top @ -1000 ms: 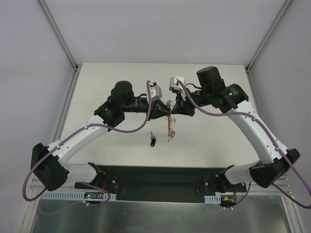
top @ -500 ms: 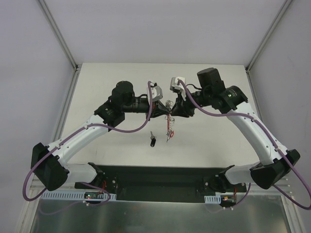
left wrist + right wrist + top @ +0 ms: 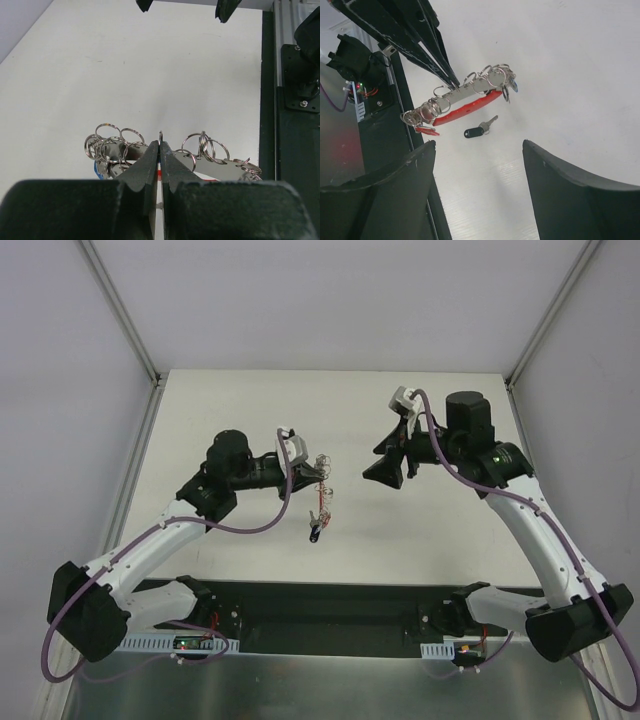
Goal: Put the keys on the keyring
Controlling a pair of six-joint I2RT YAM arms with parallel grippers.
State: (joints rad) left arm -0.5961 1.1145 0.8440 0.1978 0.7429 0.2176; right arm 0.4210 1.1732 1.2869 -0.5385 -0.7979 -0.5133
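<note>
While the left fingers [image 3: 149, 162] are pressed tight on one ring of the keyring [image 3: 465, 105], the bunch hangs from them over the worktop [image 3: 250, 410]. A black key [image 3: 474, 131] lies on the worktop near it. The right fingers [image 3: 560, 190] are spread wide, well apart from the keyring.

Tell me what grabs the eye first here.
A silvery keyring bunch with a curved red tag hangs pinched in the shut left gripper over the white table. The right gripper stands open and empty, apart to its right. A small black-headed key lies loose on the table below the bunch.
</note>
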